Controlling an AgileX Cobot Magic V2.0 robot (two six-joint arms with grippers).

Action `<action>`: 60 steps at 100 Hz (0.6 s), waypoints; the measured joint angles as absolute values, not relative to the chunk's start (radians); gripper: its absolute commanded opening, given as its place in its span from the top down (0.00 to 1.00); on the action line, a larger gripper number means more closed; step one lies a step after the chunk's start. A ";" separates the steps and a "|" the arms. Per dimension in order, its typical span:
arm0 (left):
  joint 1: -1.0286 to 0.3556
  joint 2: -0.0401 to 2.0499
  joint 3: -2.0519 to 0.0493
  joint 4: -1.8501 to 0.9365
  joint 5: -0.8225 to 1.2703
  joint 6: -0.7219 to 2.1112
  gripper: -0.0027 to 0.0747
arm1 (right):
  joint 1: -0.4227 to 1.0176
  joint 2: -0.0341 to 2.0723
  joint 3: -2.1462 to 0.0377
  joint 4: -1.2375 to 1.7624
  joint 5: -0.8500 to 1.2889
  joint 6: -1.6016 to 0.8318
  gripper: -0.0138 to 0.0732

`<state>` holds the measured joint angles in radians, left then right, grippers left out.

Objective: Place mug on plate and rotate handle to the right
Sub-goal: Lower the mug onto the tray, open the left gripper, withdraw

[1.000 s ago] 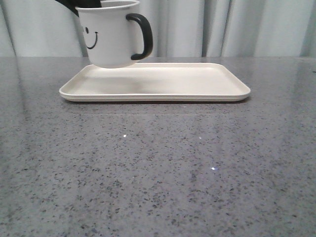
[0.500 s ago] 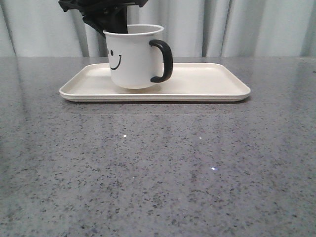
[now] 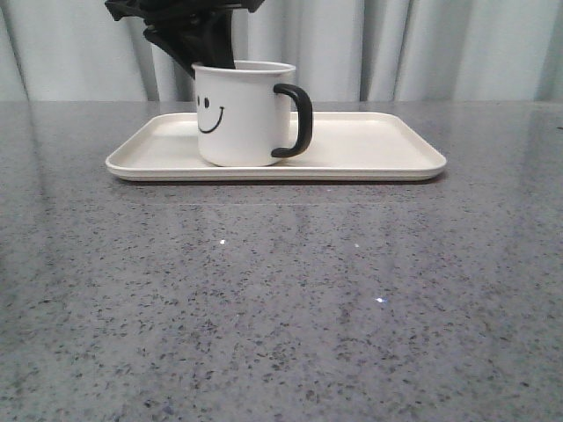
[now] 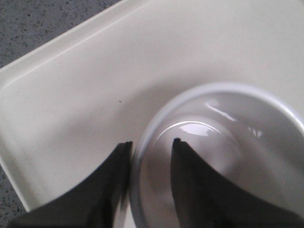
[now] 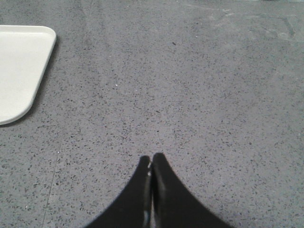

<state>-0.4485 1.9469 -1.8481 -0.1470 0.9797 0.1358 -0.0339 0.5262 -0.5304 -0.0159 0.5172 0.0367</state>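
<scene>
Nothing much around, just grey table [image 3: 281, 299] and curtain [image 3: 422, 48] behind, nothing in the way. Mug [image 3: 242, 114] has dropped since half a second ago and now sits on the plate [image 3: 369, 149], left of middle, handle [image 3: 295, 121] pointing right. Left gripper [image 4: 151, 144] is opening around the mug's rim from above, one finger inside, one outside. Right gripper [image 5: 151, 161] is pressed together over bare table, off the plate's corner.

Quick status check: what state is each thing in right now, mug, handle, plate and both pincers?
Mug: upright on the plate, empty.
Handle: pointing right in the front view.
Plate: flat on the table, holding the mug on its left half.
Left pincer: opening around the mug rim, one finger inside, one outside.
Right pincer: shut, holding nothing, over bare table.
</scene>
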 measured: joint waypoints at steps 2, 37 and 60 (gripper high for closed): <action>-0.449 1.947 -1.848 -0.147 0.980 0.136 0.54 | -0.034 0.526 -0.530 -0.016 0.517 0.037 0.92; -0.449 1.942 -1.864 -0.147 1.000 0.136 0.48 | -0.034 0.526 -0.530 -0.016 0.517 0.037 0.92; -0.449 1.820 -1.862 -0.147 1.001 0.136 0.55 | -0.034 0.526 -0.530 -0.016 0.526 0.037 0.92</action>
